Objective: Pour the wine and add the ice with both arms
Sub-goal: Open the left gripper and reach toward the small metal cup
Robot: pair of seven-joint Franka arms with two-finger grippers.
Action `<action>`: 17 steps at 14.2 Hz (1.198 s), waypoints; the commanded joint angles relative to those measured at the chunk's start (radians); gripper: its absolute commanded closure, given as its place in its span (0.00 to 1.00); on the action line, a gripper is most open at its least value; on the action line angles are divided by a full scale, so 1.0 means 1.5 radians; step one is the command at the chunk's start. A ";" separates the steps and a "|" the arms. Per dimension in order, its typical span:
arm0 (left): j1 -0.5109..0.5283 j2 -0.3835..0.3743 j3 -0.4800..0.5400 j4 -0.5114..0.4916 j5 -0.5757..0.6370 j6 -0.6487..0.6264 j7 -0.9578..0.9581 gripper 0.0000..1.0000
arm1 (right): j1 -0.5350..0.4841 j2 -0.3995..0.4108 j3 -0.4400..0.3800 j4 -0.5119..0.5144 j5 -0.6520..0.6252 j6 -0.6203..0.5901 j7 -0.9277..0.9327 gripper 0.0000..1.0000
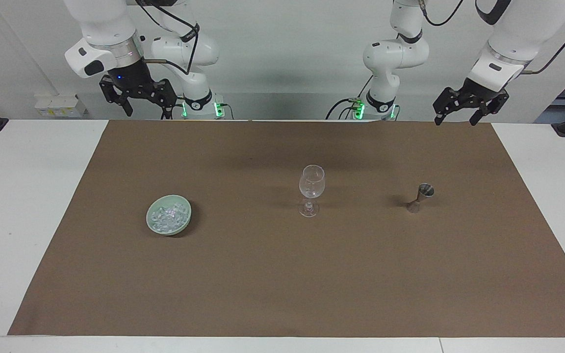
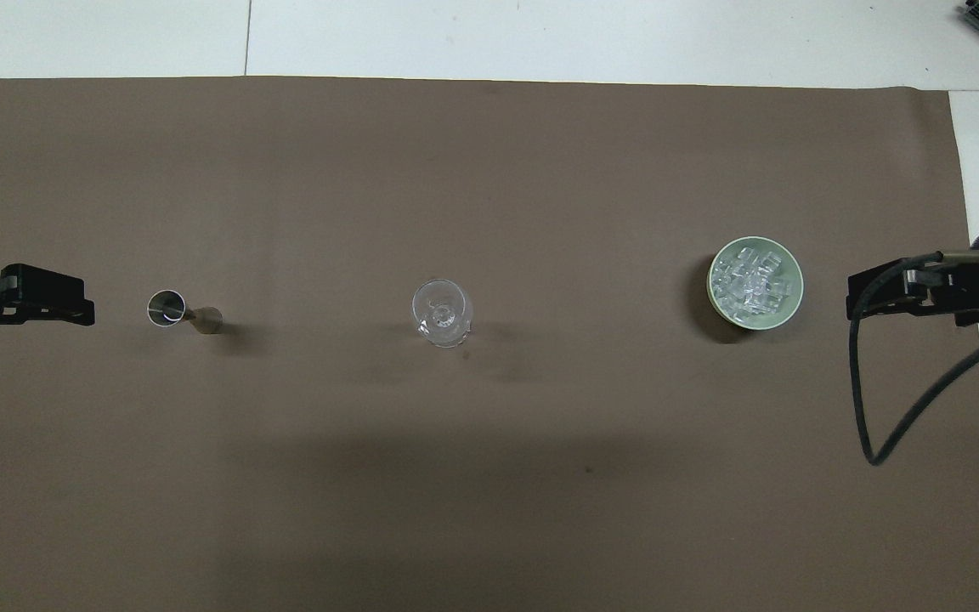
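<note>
Ice (image 1: 167,217): pile of small clear, whitish glassy chunks, heaped in a pale green bowl (image 1: 186,219) on the brown mat (image 1: 282,274), toward the right arm's end of the worktop (image 1: 12,196). Chunks fill most of the bowl, none on the mat. In the overhead view the ice (image 2: 753,282) reads as blocky, glinting bits, each far smaller than the glass's cup.

Right jaws (image 1: 138,100): spread, holding nothing, raised over the worktop edge at the robots' end of the mat. Bowl sits well apart from them, down on the mat. In the overhead view the gripper and part of the wrist show (image 2: 893,289), just beside the bowl (image 2: 783,314) with a gap between; black cable loops off the wrist.

Left jaws (image 1: 459,110): spread, holding nothing, raised over the mat's short edge at the left arm's end. Steel jigger (image 1: 422,197) stands upright on the mat, well below them. In the overhead view the fingers (image 2: 56,297) point at the jigger (image 2: 179,310), apart from it.

Wine glass (image 1: 311,190): upright, roughly midway between both jaws' positions along the mat, between jigger and bowl, apart from both. Same row in the overhead view (image 2: 442,313).
</note>
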 commanded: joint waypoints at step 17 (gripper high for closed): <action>0.185 0.162 0.005 -0.004 -0.308 0.022 -0.433 0.00 | -0.010 -0.006 0.004 -0.010 0.005 0.013 -0.011 0.00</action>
